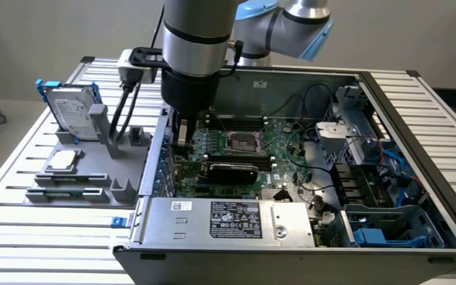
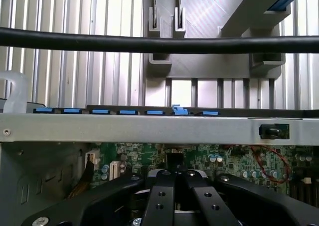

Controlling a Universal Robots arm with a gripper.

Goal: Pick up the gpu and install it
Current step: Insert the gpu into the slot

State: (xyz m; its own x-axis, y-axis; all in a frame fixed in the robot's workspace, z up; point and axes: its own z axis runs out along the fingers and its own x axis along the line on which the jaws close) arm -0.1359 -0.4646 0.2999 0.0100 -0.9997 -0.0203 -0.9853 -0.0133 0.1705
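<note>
**Gripper down inside the case, card on the board**

Closest in, the gripper [image 2: 180, 178] is deep in the open computer. Its fingers are drawn almost together, with only a thin dark gap between them. A small dark shape sits right at the tips, and I can't tell whether it is pinched there.

Just past the tips runs the green motherboard [image 2: 234, 158]. The exterior view puts the gripper at the board's edge on the exterior view's left, hard by the case wall [image 2: 149, 128].

The gpu [image 1: 232, 172] shows black cover up, lying across the board just beside the gripper toward the exterior view's right, on the near side of the processor socket [image 1: 242, 142]. I read this as the install step: the pick-up looks done and the card seems to be at its slot, though full seating can't be confirmed.

Any move from here calls for a straight, vertical line, because wall and card crowd the tool.

Beyond the wall a black cable [image 2: 149, 44] crosses, then the grey fixture [image 1: 85, 172] and the blue-framed hard drive [image 1: 73, 113].
</note>
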